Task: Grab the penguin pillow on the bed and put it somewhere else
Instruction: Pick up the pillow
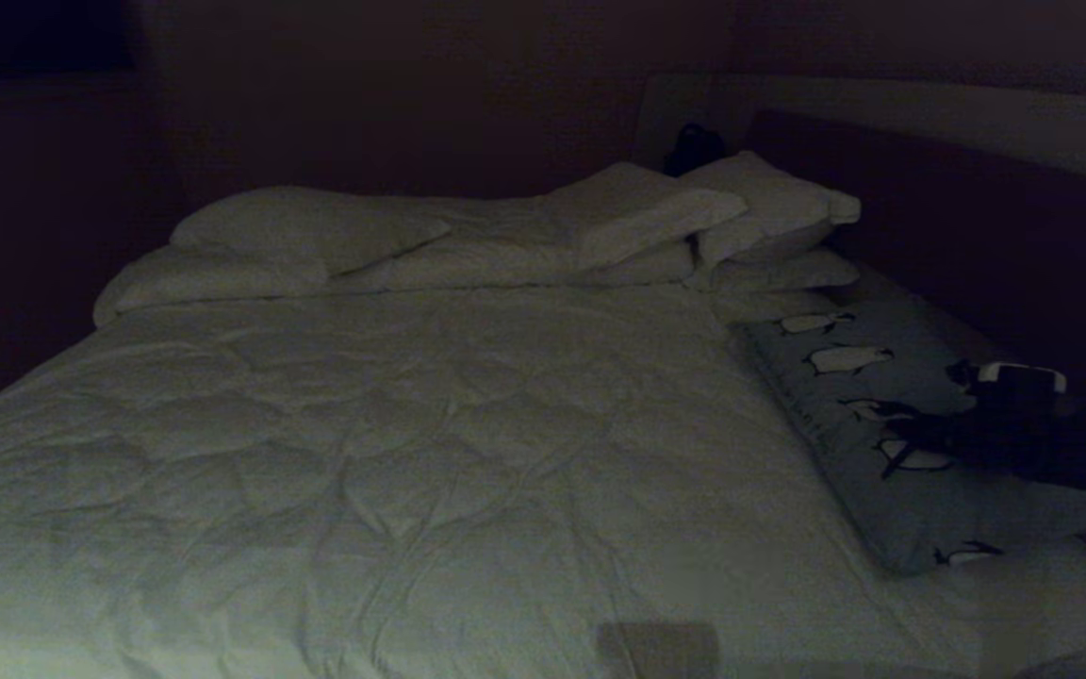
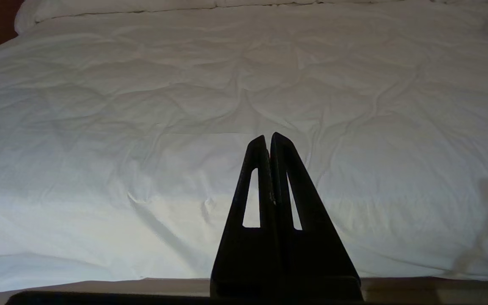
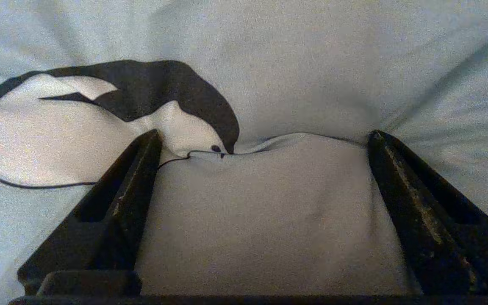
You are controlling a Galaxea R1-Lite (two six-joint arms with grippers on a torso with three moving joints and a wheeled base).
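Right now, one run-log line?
phase: pre-grasp | right tool: open, pressed into penguin pillow | left tool: shut, parked over bed

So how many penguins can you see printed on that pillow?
5 on the penguin pillow: two near the white pillows, two beside the right gripper, one at the near end. The arm may hide more.

A large wide bed [image 1: 392,453] covered by a wrinkled white quilted duvet carries everything here. Past the closed left fingers [image 2: 265,169], the duvet runs bare to a row of plain white pillows [image 1: 307,236] stacked along its far edge. A long pale blue-grey fabric pillow printed with black-and-white penguins [image 1: 882,471] lies directly on the duvet; its cloth bulges up between the spread right fingers [image 3: 134,190], one penguin just beside them.
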